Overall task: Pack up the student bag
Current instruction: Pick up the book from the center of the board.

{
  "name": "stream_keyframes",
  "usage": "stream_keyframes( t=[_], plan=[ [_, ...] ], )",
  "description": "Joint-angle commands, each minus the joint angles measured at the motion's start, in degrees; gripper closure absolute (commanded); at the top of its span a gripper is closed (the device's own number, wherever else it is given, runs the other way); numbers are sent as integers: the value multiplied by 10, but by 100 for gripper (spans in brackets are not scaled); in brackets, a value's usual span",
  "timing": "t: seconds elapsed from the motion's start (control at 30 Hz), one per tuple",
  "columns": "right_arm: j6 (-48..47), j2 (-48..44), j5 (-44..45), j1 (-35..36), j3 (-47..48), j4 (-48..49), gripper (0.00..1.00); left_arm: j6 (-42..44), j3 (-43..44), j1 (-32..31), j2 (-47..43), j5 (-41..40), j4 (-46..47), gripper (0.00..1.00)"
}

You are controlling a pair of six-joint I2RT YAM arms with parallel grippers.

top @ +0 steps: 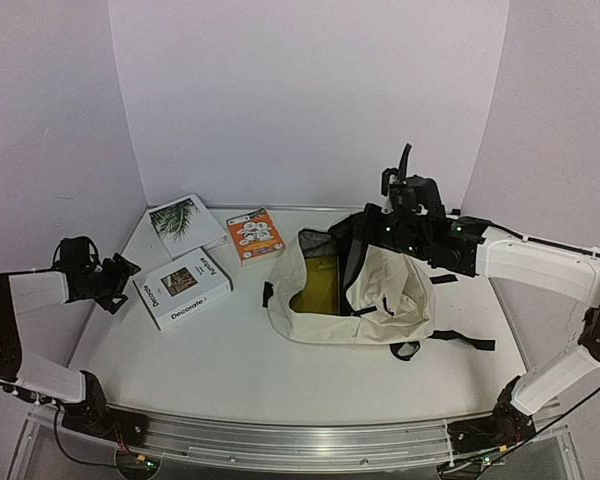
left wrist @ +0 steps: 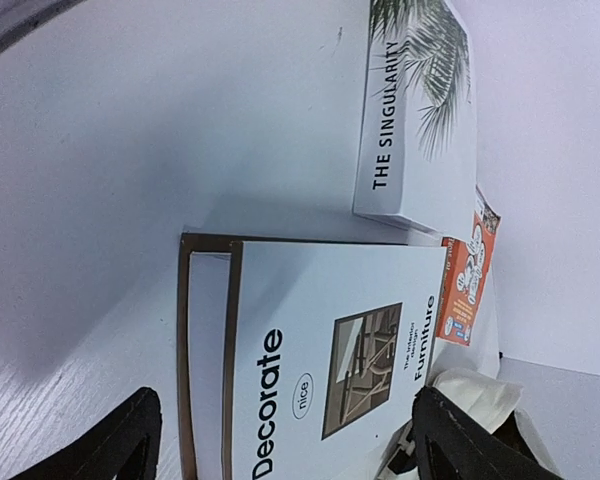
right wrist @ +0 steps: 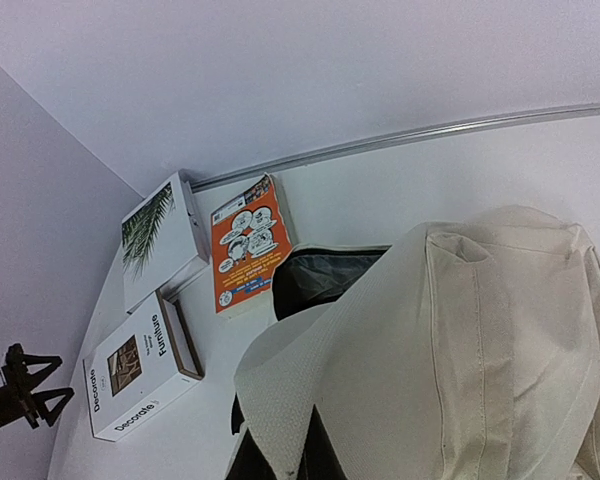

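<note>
The student bag [top: 380, 290] lies right of centre, a cream backpack with its mouth held open and something yellow [top: 320, 285] inside. My right gripper [top: 375, 232] is shut on the bag's upper edge and lifts it. In the right wrist view the cream fabric [right wrist: 460, 350] is pinched between the dark fingers [right wrist: 252, 468]. My left gripper [top: 125, 275] stands open at the far left, just left of the white "Decorate" book [top: 187, 287]. In the left wrist view this book [left wrist: 320, 350] lies ahead between the spread fingertips [left wrist: 120, 440], untouched.
A white "The Singularity" book [top: 187, 222] and an orange book [top: 255, 235] lie behind the "Decorate" book, near the back wall. Black bag straps [top: 460, 342] trail to the right. Walls close the table on the left, back and right.
</note>
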Motion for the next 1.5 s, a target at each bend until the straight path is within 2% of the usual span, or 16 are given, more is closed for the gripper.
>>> stream_keyframes(
  t=[0.0,0.17,0.23,0.37,0.73,0.9,1.17,1.4,1.43,1.47],
  plan=[
    [-2,-23,9,3,6,56,100,-26,-15,17,50,59,108,18],
    [1,-27,12,3,1,55,100,-28,-14,20,101,92,147,33],
    [4,-27,13,3,0,53,100,-32,-14,21,124,103,160,43],
    [6,-27,14,3,0,51,100,-32,-20,22,138,98,177,54],
    [7,-17,15,3,1,49,100,-18,-26,22,172,88,187,75],
    [14,-14,29,3,-15,47,100,3,-27,22,150,86,173,90],
    [38,-3,58,3,-61,47,100,61,-39,22,77,124,161,99],
    [55,27,69,-16,-91,47,100,68,-48,22,1,201,180,100],
    [57,28,68,-18,-96,47,99,67,-47,22,-5,204,180,100],
    [65,27,61,-22,-104,46,92,64,-44,21,-28,208,173,100]
  ],
)
